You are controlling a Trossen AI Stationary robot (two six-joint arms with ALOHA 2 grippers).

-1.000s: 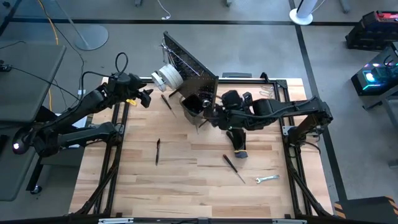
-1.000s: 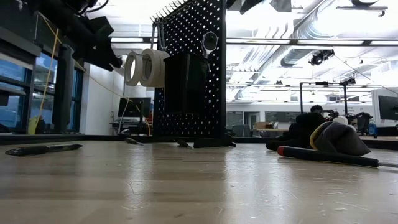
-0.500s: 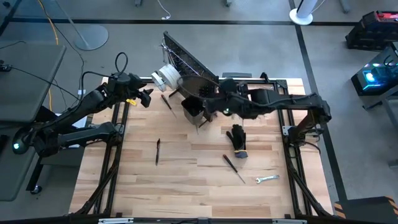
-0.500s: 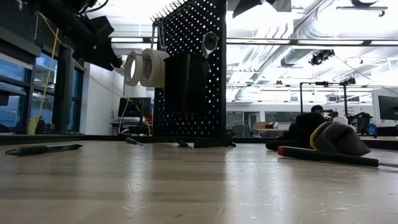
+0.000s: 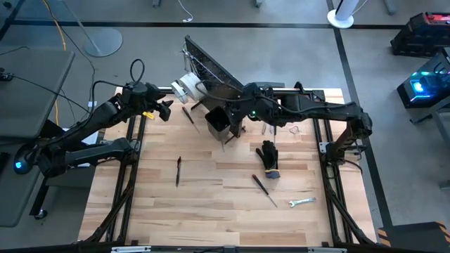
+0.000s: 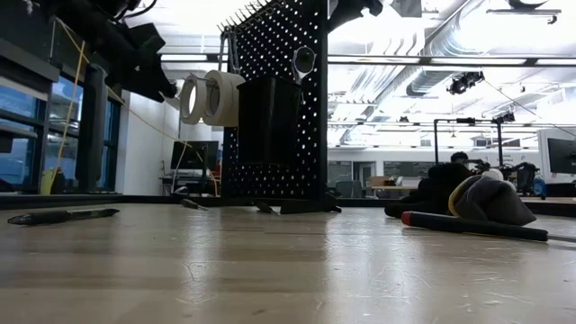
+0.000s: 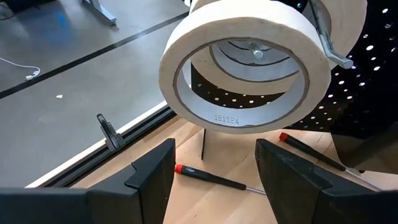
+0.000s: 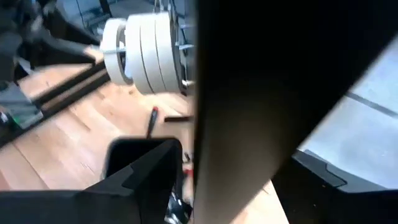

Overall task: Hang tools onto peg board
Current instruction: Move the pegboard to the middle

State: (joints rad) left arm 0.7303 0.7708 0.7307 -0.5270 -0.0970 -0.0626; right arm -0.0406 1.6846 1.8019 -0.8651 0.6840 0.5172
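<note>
The black peg board [image 5: 214, 74] stands at the table's far edge, also in the low view [image 6: 274, 99]. White tape rolls [image 5: 186, 86] hang on a peg at its left side [image 7: 249, 68]. A silver wrench [image 6: 304, 61] hangs above the black bin [image 6: 268, 117]. My left gripper [image 5: 165, 109] is open and empty just left of the rolls, level with them [image 7: 214, 180]. My right gripper [image 5: 241, 107] is at the board's right edge, above the bin; the dark edge [image 8: 249, 106] fills its wrist view. The black glove bundle [image 5: 268, 156] lies on the table.
A dark pen and dark screwdrivers lie on the wood: the pen at the left [image 5: 178, 171], one screwdriver by the board's foot [image 5: 188, 114], one near the glove [image 5: 265, 190]. A small silver wrench [image 5: 302, 202] lies at the near right. The black table frame [image 5: 133, 161] runs along both sides.
My right gripper has gone from beside the bin toward the table's far edge and up, to the peg board's right edge above the bin. The glove bundle now lies uncovered on the table.
</note>
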